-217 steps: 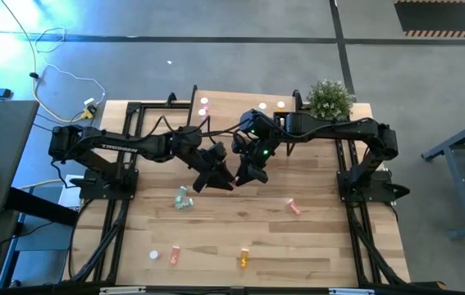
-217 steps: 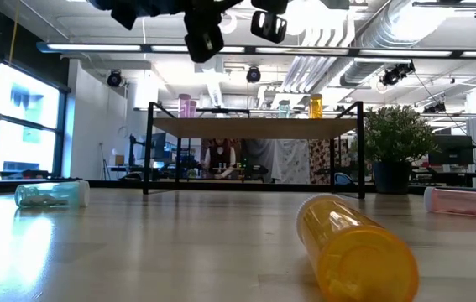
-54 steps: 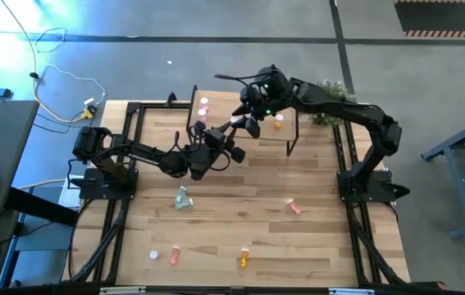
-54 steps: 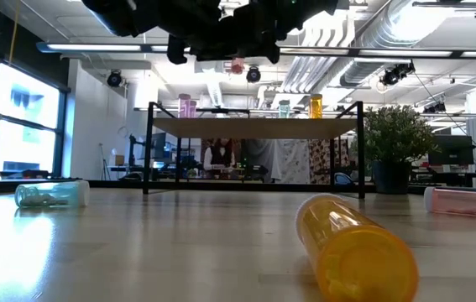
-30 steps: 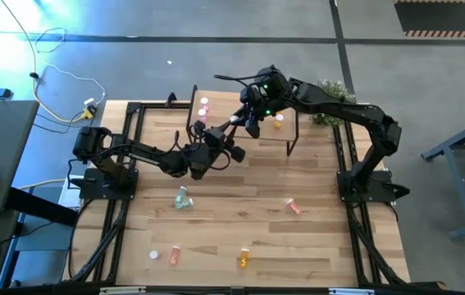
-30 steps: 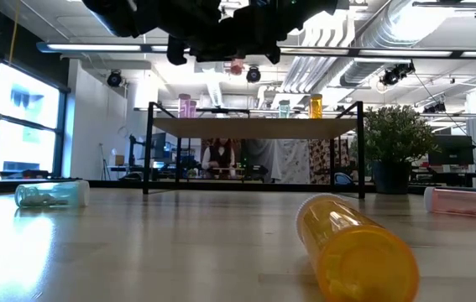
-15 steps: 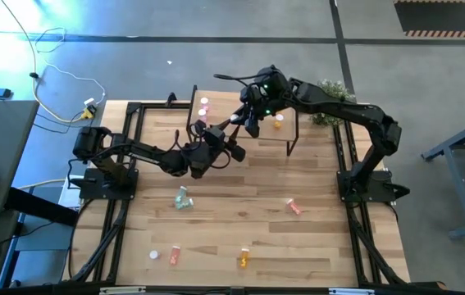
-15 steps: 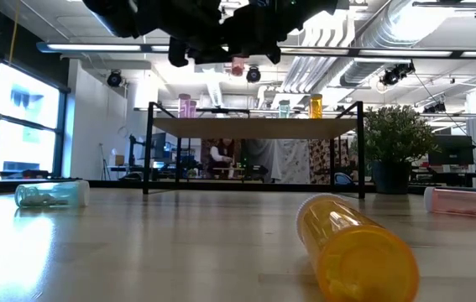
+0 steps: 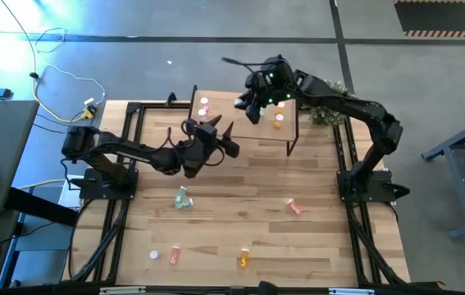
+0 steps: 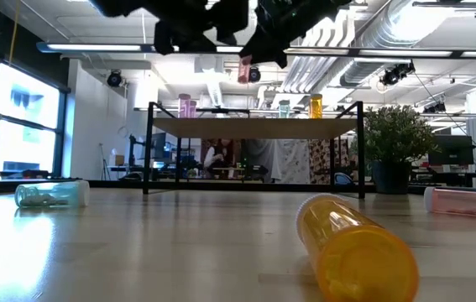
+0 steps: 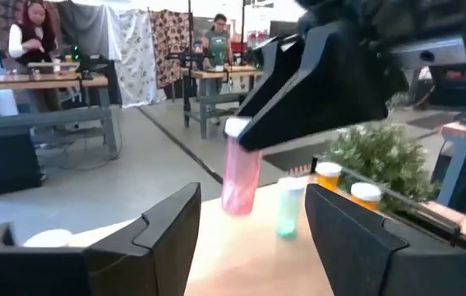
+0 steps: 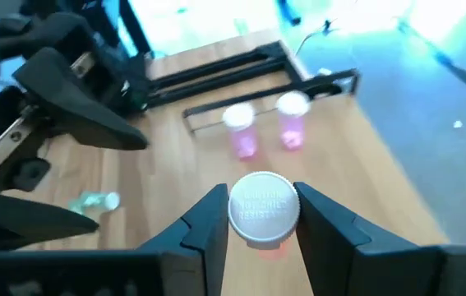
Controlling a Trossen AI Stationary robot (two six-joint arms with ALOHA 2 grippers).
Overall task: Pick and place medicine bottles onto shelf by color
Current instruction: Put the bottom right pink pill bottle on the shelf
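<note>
My right gripper (image 9: 248, 106) hangs over the light wood shelf (image 9: 228, 131), shut on a pink medicine bottle (image 11: 241, 177). My left gripper (image 9: 222, 136) is open, level with that bottle and just on its near-left side, touching nothing. Two pink bottles (image 9: 204, 107) stand on the shelf's left end, and a green bottle (image 10: 284, 107) and two orange bottles (image 9: 278, 122) stand toward its right end. On the tabletop lie a pale green bottle (image 9: 183, 199), a salmon one (image 9: 293, 206), a pink one (image 9: 174, 256) and an orange one (image 9: 243, 260), all on their sides. My right gripper pinches the pink bottle's white cap (image 12: 264, 210) between its two fingers (image 12: 208, 218), reaching in from the right at a slant. The bottle hangs upright below the fingers (image 10: 244, 71), lifted clear above the shelf top.
A potted plant (image 9: 329, 102) stands at the table's far right corner, beside the shelf. Black arm frames (image 9: 125, 156) run along both table sides. People stand at benches in the room beyond the table.
The two grippers, close together at the pink bottle half a second ago, have parted. My right gripper has carried the bottle up and toward the far edge, over the shelf. My left gripper has drawn back toward the left without the bottle.
</note>
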